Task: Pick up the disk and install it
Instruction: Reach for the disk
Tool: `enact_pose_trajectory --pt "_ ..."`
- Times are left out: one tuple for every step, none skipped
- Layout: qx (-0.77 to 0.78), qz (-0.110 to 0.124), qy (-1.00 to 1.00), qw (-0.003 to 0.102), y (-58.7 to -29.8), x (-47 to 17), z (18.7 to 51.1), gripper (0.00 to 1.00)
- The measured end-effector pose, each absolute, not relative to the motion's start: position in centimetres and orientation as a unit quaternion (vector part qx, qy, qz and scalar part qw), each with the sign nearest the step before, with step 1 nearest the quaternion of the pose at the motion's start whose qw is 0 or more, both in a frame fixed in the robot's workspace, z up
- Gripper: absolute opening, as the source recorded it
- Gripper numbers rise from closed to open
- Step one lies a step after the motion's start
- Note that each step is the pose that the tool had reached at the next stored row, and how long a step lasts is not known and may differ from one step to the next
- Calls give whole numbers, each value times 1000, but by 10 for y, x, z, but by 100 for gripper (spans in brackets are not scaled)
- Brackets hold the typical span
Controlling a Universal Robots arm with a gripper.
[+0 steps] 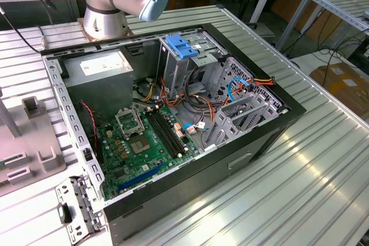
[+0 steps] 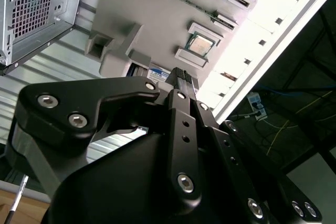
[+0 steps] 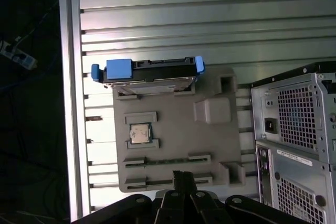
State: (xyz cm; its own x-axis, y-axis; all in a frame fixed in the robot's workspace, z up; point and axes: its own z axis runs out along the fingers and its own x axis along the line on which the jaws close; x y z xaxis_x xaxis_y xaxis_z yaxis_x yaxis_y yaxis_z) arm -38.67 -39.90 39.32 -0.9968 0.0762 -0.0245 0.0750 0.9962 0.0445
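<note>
**Fingers clenched and empty over the holder, disk waiting in its slot**

In the first wrist view you are looking down on the grey holder (image 3: pixel 173 145), which is lying on the ribbed worktop (image 3: pixel 210 19). The disk (image 3: pixel 147 72) is standing on its long edge in the slot at the end of the holder farthest from the gripper (image 3: pixel 184 176), with its blue rails and tab showing. It is probably being kept upright like this so that its two flat faces are free for a pinch from above. A small processor chip (image 3: pixel 139 133) is sitting in a pocket near the holder's middle, between the disk and the gripper. The fingers (image 3: pixel 180 179) are pressing together with nothing between them. They are hovering over the holder's other end, well apart from the disk, so the pick-up is not yet made. The computer case (image 3: pixel 294 129) is showing its vented rear just beside the holder.

In the second wrist view you are sighting along the gripper (image 2: pixel 182 73). The two tips are meeting, clenched on nothing, and the holder (image 2: pixel 147 9) and the chip (image 2: pixel 199 45) are lying beyond them.

In the exterior view the case (image 1: pixel 288 113) is lying on its side to the exterior view's right of the holder (image 1: pixel 34 154), with its open side facing up. That is likely so the drive cage (image 1: pixel 184 70), under the pale-blue ribbed clip (image 1: pixel 181 46), can be reached from above.
</note>
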Motion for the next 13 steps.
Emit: enact_pose_trajectory --pt "38 22 999 13 -399 -387 393 11" --pt "38 22 999 13 -399 -388 393 11" --pt "38 22 999 13 -399 -389 393 11" --pt "38 22 999 13 -399 -389 393 11" --pt "38 22 999 13 -399 -390 393 11" --pt "38 22 999 13 -399 -391 393 11" --pt "38 22 999 13 -399 -391 393 11" --pt "38 22 999 13 -399 -392 393 11" --pt "38 22 999 13 -399 -392 393 11" --pt "38 22 999 13 -399 -393 393 11" --pt "38 22 999 13 -399 -393 393 11" --pt "38 22 999 13 -399 -394 393 11" --pt "38 22 999 13 -399 -395 393 11"
